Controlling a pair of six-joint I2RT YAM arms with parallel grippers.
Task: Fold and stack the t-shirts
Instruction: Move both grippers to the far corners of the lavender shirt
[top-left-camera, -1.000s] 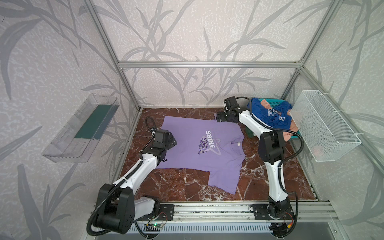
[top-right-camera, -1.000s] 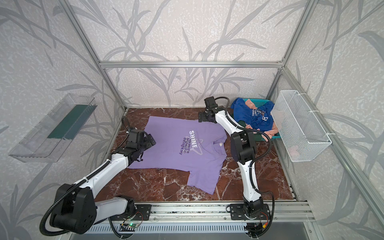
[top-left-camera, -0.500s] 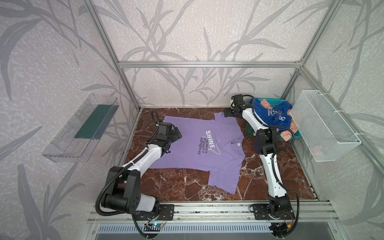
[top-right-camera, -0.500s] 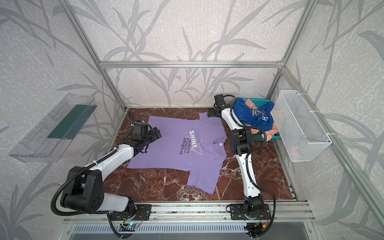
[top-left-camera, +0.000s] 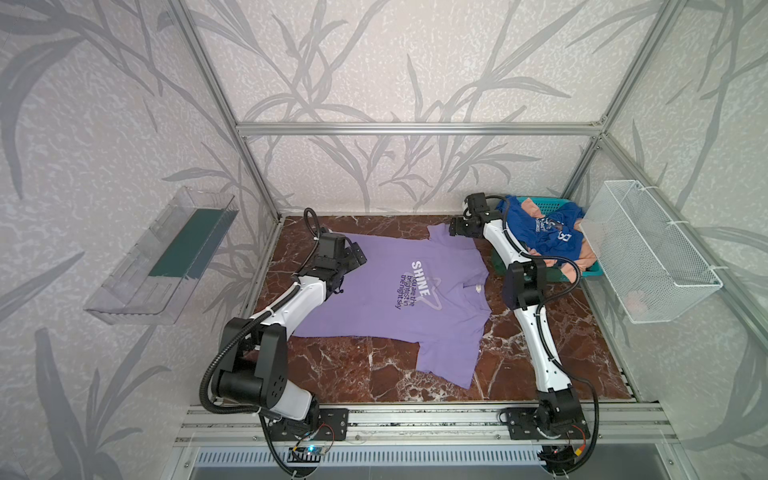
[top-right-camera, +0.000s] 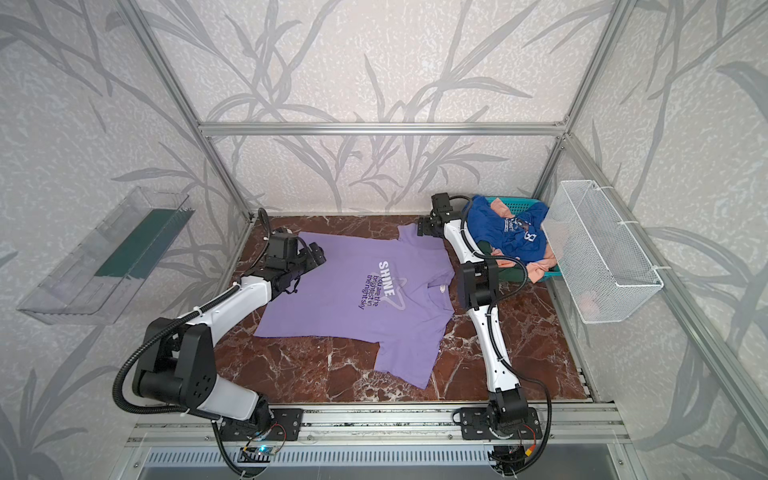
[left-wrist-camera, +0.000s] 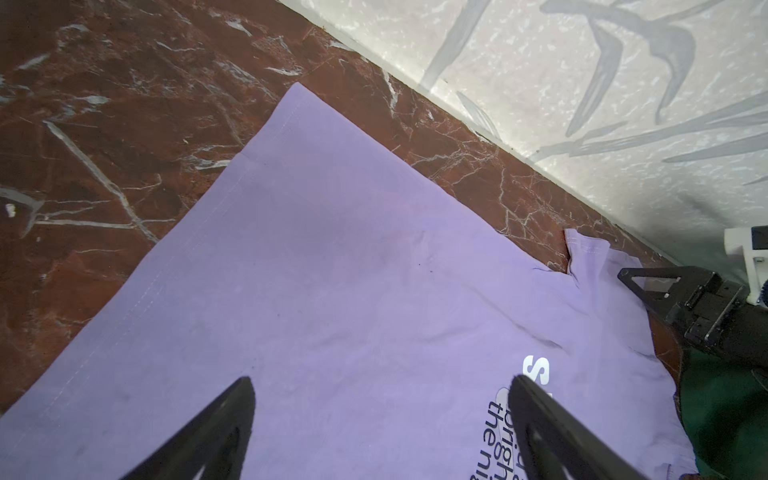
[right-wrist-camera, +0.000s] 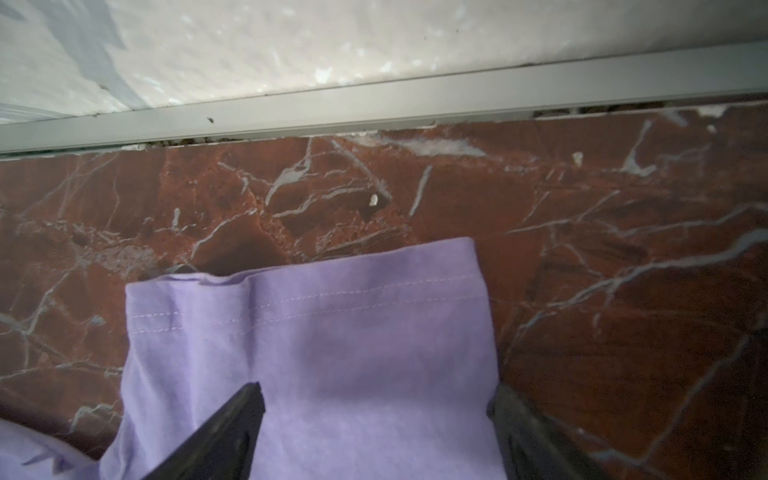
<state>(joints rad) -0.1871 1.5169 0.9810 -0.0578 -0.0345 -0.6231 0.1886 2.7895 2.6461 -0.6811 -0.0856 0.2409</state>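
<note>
A lavender t-shirt (top-left-camera: 386, 299) (top-right-camera: 345, 299) with a white "SHINE" print lies spread flat on the marble table, collar toward the right. My left gripper (top-left-camera: 359, 257) (top-right-camera: 320, 255) (left-wrist-camera: 380, 386) stands open well above the cloth near the shirt's far left corner. My right gripper (top-left-camera: 451, 228) (top-right-camera: 419, 228) (right-wrist-camera: 374, 395) is open, its fingers straddling the far sleeve (right-wrist-camera: 332, 332) close to the back wall. A royal blue t-shirt (top-left-camera: 548, 232) (top-right-camera: 507, 232), a peach one (top-left-camera: 582, 264) and a dark green one (left-wrist-camera: 727, 415) are heaped in the teal basket (top-left-camera: 540, 202).
A white wire basket (top-left-camera: 648, 253) hangs on the right wall above the teal basket. A clear plastic tray (top-left-camera: 162, 257) hangs on the left wall. An aluminium rail (right-wrist-camera: 415, 99) runs along the back edge just beyond the sleeve.
My right gripper has moved right and toward the back wall, and the far sleeve now lies spread out. My left gripper has shifted along the shirt's left edge toward the back.
</note>
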